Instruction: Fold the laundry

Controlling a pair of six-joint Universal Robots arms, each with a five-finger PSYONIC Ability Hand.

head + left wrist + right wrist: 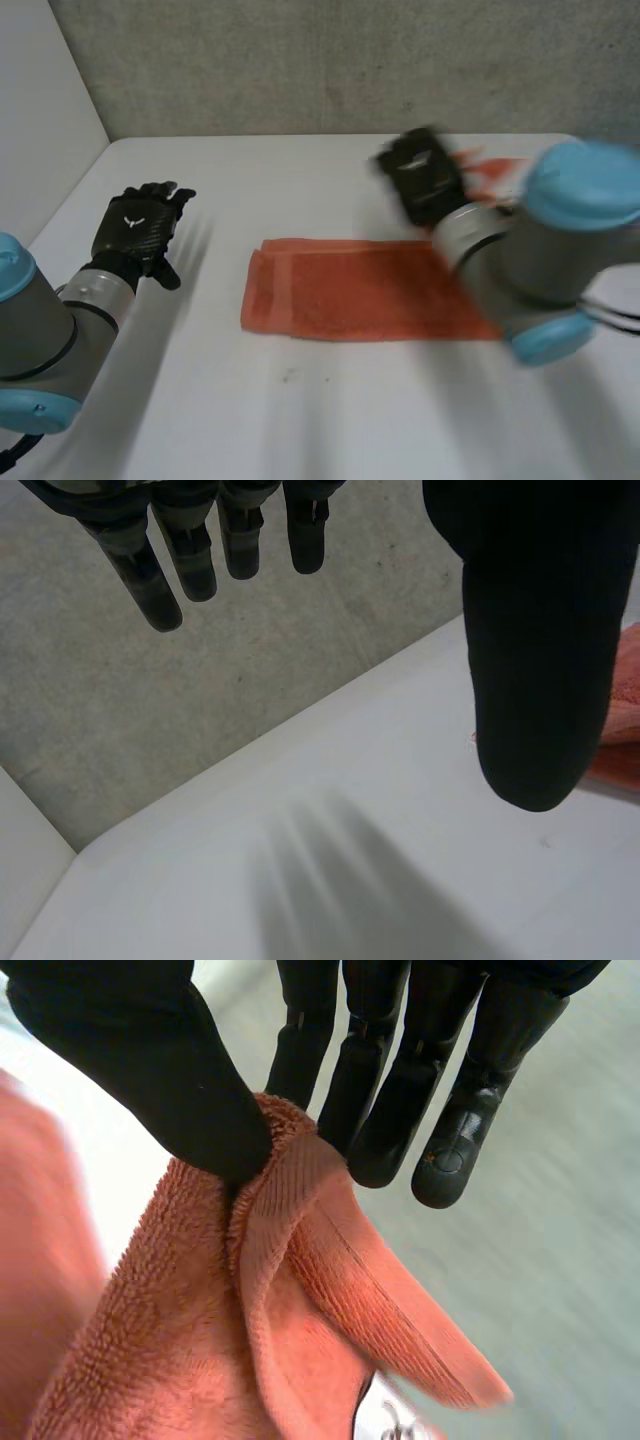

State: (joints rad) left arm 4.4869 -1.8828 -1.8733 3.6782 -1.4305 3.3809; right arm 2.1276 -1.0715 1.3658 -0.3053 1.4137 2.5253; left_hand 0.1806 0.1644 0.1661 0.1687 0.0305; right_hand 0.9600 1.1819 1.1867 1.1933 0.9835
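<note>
one orange towel (350, 290) lies folded into a long band across the middle of the frame in the head view, on the white table (300, 420). its right end is hidden behind the right arm (560, 250). more of the orange cloth shows in the upper right of the frame, just beside the right hand (425, 180). in the right wrist view that hand pinches a bunched edge of the towel between its thumb (150, 1070) and its fingers (370, 1110), and the cloth hangs down from the pinch in folds.

the left hand (140, 232) is at the left of the frame, well apart from the towel, its back turned up over bare table. in the left wrist view its fingers (150, 580) are straight and relaxed, the thumb (540, 630) spread away from them, grasping nothing. an end of the towel shows just past the thumb. a grey wall (350, 60) runs along the top of the frame behind the table.
</note>
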